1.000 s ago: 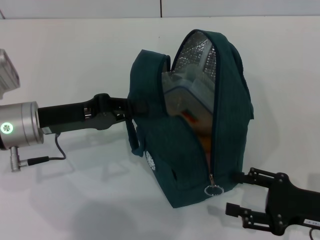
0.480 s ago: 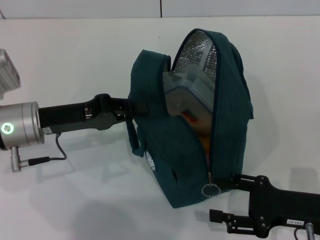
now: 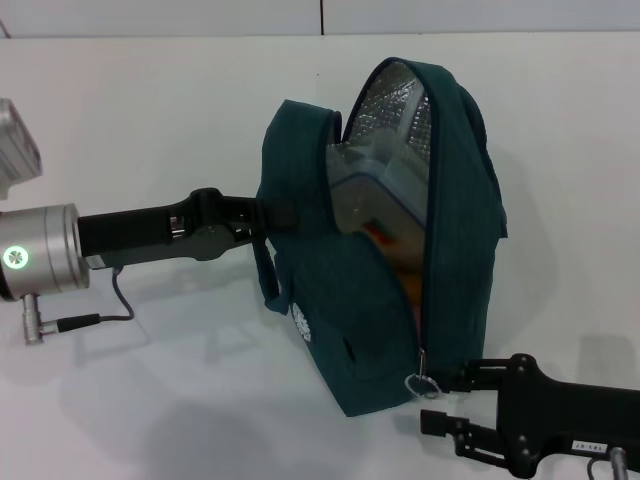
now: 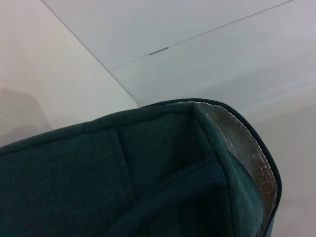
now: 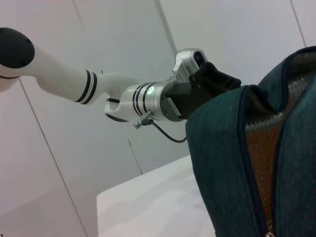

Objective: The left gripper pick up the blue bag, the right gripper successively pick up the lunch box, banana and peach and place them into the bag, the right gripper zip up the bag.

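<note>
head view: my left gripper [image 3: 262, 215] clutches the blue bag [image 3: 385, 300] with its white logo [image 3: 302, 322]; my right gripper [image 3: 447, 400], fingers spread, flanks the zipper ring [image 3: 419, 384].

surface: white table [image 3: 150, 400] | backdrop: pale wall panels [image 5: 98, 39] with thin seams

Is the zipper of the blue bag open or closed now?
Open. The bag gapes, showing foil lining and the lunch box; the ring pull sits at the bottom by the right claw.
</note>
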Controlling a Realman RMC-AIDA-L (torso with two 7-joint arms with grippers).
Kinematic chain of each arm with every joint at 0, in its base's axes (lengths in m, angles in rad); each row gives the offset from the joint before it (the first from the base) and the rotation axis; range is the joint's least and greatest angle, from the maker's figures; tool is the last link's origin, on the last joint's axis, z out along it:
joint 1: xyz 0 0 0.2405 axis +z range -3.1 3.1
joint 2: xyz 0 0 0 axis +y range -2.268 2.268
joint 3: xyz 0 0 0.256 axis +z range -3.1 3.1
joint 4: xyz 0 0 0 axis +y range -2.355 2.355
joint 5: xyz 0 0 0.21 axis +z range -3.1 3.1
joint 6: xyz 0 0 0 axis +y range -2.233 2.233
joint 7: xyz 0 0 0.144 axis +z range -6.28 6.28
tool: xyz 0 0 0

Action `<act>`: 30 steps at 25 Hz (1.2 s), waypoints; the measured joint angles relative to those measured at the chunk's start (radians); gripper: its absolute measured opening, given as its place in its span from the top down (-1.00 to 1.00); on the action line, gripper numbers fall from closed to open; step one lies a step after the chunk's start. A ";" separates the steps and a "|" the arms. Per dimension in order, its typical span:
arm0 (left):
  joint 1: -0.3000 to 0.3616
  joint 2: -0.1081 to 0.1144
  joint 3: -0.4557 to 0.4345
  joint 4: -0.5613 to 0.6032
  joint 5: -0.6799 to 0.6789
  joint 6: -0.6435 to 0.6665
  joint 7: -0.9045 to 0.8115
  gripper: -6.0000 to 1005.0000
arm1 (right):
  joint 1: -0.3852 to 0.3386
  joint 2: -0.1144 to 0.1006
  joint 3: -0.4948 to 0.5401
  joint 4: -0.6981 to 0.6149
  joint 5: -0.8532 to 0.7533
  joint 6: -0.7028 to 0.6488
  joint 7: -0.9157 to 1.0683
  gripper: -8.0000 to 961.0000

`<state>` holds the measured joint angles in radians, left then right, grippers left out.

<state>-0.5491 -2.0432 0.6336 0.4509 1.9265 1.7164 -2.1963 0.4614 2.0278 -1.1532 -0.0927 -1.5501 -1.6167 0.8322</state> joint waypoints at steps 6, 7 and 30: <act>0.000 0.000 0.000 0.000 0.000 0.000 0.001 0.90 | 0.007 0.000 0.000 -0.003 0.001 0.022 0.036 0.14; 0.000 0.000 0.000 0.000 0.000 0.000 0.001 0.90 | 0.009 0.000 0.000 -0.003 0.001 0.028 0.042 0.21; 0.001 0.000 0.011 0.000 -0.006 -0.001 0.012 0.90 | -0.002 0.000 0.010 -0.009 0.017 0.009 0.050 0.96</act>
<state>-0.5481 -2.0431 0.6442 0.4510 1.9204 1.7153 -2.1845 0.4597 2.0275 -1.1427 -0.1022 -1.5334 -1.6077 0.8820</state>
